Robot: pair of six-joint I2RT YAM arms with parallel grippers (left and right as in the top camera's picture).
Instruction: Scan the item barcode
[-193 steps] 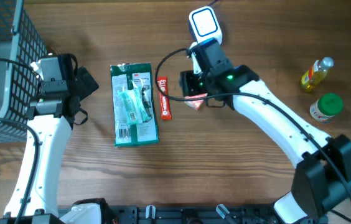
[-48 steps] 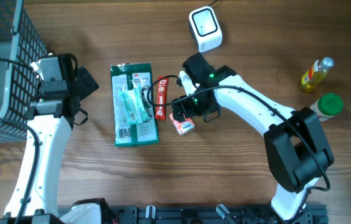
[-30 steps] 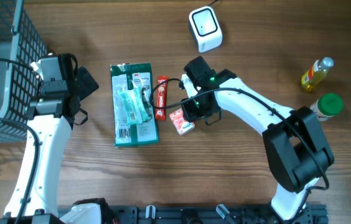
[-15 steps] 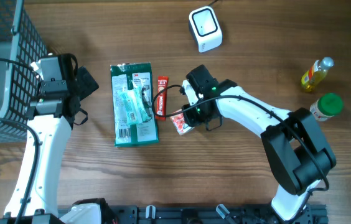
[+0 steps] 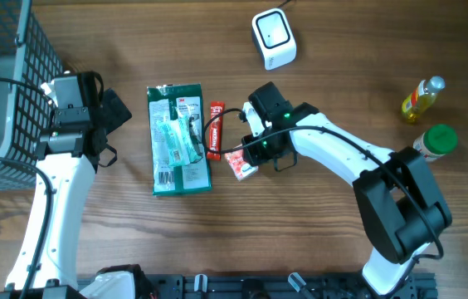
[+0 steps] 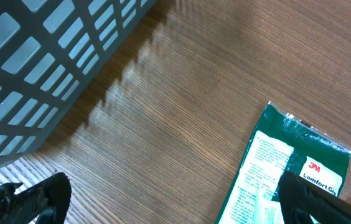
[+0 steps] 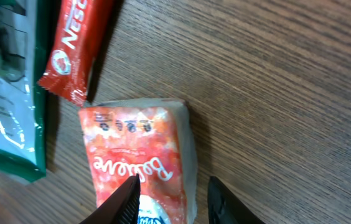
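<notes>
R tool [image 7: 174, 199] stood part-open astride pink packet [image 7: 139, 155], its lower end cut off by frame. L tool [image 6: 175, 200] wide open, empty, only tips showing.

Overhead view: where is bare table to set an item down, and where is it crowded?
Bare wood lies between the scanner and the oil bottle, along the top between basket and scanner, and in front of the green package. Crowded: the centre, where green package, red stick, pink pouch and right end effector sit close.
</notes>
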